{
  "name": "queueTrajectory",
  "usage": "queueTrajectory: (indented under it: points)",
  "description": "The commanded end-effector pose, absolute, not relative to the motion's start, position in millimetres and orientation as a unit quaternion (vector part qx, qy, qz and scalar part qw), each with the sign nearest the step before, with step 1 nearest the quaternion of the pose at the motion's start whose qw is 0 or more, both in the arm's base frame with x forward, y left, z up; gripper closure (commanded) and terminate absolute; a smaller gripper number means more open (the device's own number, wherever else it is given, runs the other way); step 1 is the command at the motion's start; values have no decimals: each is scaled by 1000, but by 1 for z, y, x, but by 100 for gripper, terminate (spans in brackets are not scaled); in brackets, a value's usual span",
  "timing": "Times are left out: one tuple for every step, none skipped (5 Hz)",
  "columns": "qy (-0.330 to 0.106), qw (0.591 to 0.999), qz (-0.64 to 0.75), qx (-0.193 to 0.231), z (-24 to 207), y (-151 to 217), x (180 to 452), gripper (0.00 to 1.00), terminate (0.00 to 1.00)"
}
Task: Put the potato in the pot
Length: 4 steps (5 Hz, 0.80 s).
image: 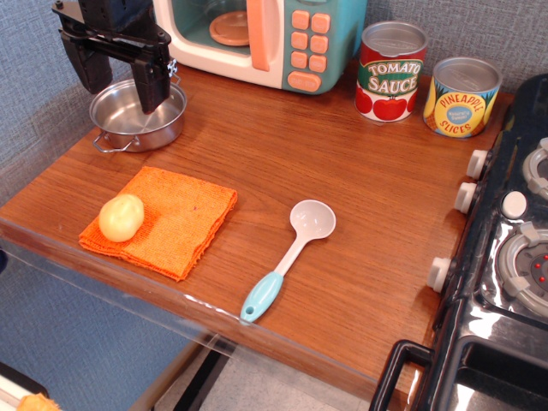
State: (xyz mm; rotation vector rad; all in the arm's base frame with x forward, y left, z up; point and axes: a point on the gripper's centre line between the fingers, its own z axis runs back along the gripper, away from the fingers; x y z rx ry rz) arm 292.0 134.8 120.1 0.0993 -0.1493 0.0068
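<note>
One potato (pixel 121 217) lies on an orange cloth (pixel 163 221), at that cloth's left corner. It is pale yellow, smooth and egg-shaped; its long axis runs diagonally, from the cloth's near-left edge up toward the pot (pixel 137 116), with the narrower end pointing that way.

The cloth is a folded, woven square with a ribbed texture and lies flat on the wooden bench (pixel 342 197). The pot stands beyond the cloth, well apart from the potato. It is round, shallow, shiny steel, with a small wire handle visible on its near-left side.

The tool (pixel 117 84) is black, with two broad flat fingers (pixel 151 86) pointing down over the pot. The fingers stand spread apart with nothing between them; the right-hand finger reaches inside the pot's rim.

To the right of the cloth lies a spoon (pixel 290 257) with a white round bowl and a light blue handle, the handle pointing toward the bench's front edge.

Behind the pot stands a toy microwave (pixel 265 38), teal and cream with orange buttons. To its right stand two cylindrical cans: a red one labelled "TOMATO SAUCE" (pixel 391 72) and a yellow one labelled "PINEAPPLE SLICES" (pixel 461 97). A black stove (pixel 505 257) with white knobs adjoins the bench on the far side of the spoon from the cloth.
</note>
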Motion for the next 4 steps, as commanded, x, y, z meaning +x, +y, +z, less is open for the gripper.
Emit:
queueTrajectory:
  points:
    - [-75, 996, 3, 50, 120, 135, 292, 0, 0]
    - [-72, 996, 3, 47, 113, 138, 275, 0, 0]
    - [-62, 997, -6, 38, 103, 135, 255, 0, 0]
    - [-48, 998, -10, 36, 91, 130, 232, 0, 0]
